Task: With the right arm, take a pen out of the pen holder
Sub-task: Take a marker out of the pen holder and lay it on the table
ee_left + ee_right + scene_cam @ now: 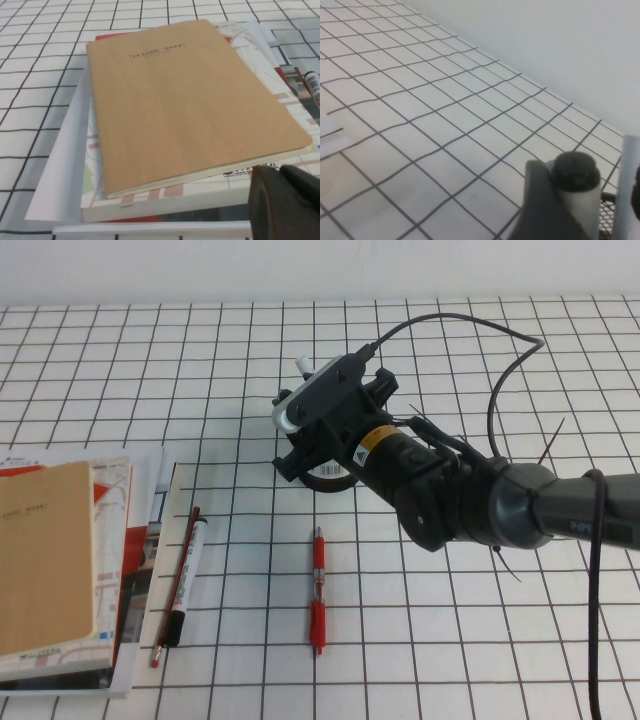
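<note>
My right claw [292, 432] stands apart above the pen holder [335, 480], black-capped pen [575, 172] upright between my fingers [535, 212]: judged light, stiff and slick, best pinched just under the cap; left claw [282, 200] far aside, over the notebook [190, 100].

Notebook [45, 555] on books [112, 540], left of pen [317, 590]

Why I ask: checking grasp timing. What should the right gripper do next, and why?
Probably close the right gripper on the black-capped pen: its open fingers flank that pen, upright in the pen holder. The left gripper is parked over the notebook.
</note>
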